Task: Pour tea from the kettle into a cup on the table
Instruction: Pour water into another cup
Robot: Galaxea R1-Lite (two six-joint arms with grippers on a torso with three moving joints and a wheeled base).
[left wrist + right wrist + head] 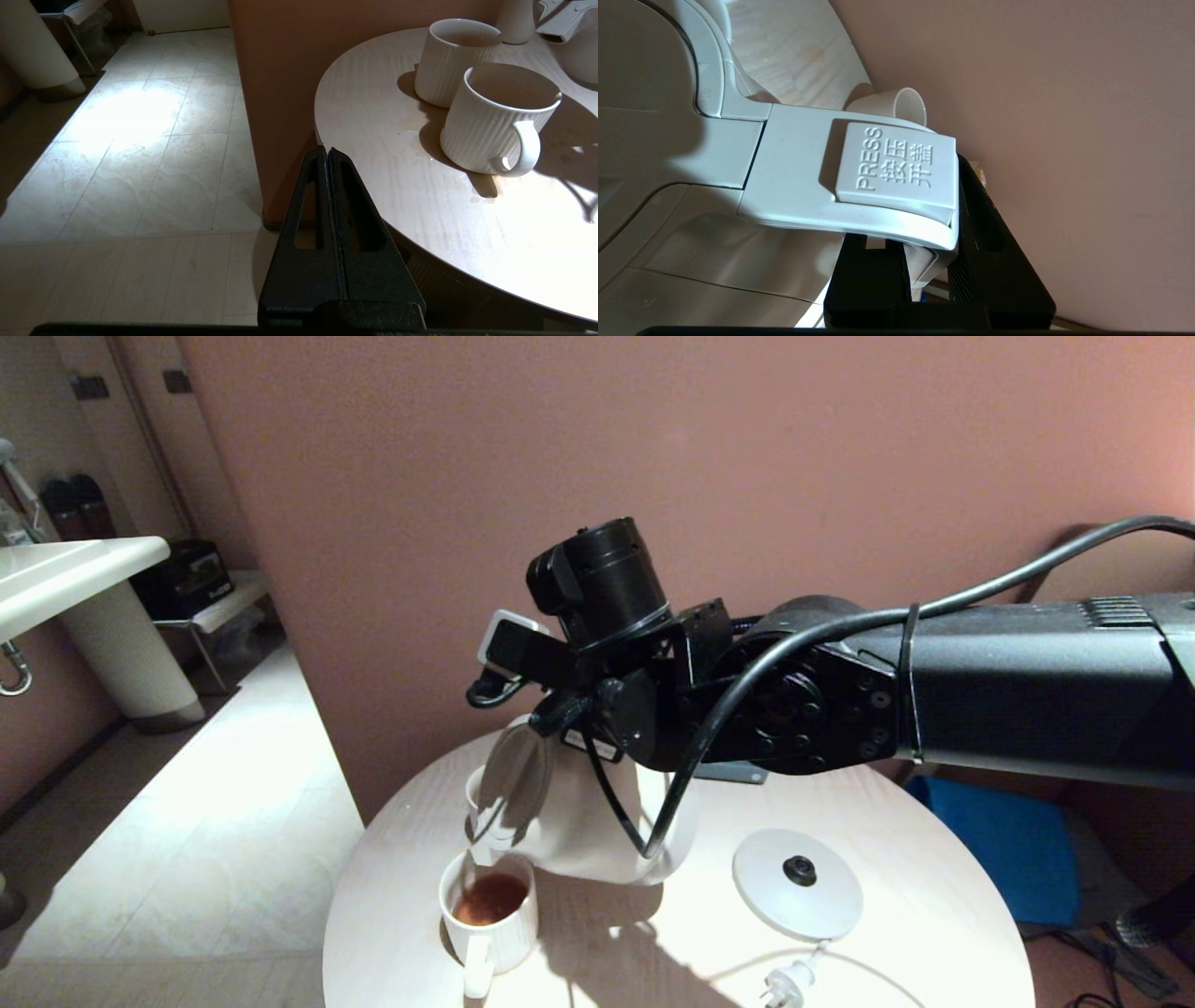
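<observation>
The white kettle (pixel 588 826) hangs tilted over the round table (pixel 915 933), its spout (pixel 478 845) low over a ribbed white cup (pixel 487 919) that holds brown tea. Its lid (pixel 513 773) faces left. My right gripper (pixel 927 261) is shut on the kettle's handle (pixel 798 168), just behind the PRESS button (pixel 896 163). The right arm (pixel 934 691) reaches in from the right. In the left wrist view the same cup (pixel 497 116) stands near the table's edge, the kettle (pixel 579 51) behind it. My left gripper (pixel 328 150) is parked shut beside the table, holding nothing.
A second ribbed cup (pixel 474 791) stands behind the first, close to the kettle. The kettle's round white base (pixel 796 882) and its plug (pixel 784 985) lie on the table's right half. A small white cup (pixel 908 105) stands by the pink wall (pixel 653 448). Left of the table is tiled floor (pixel 215 803).
</observation>
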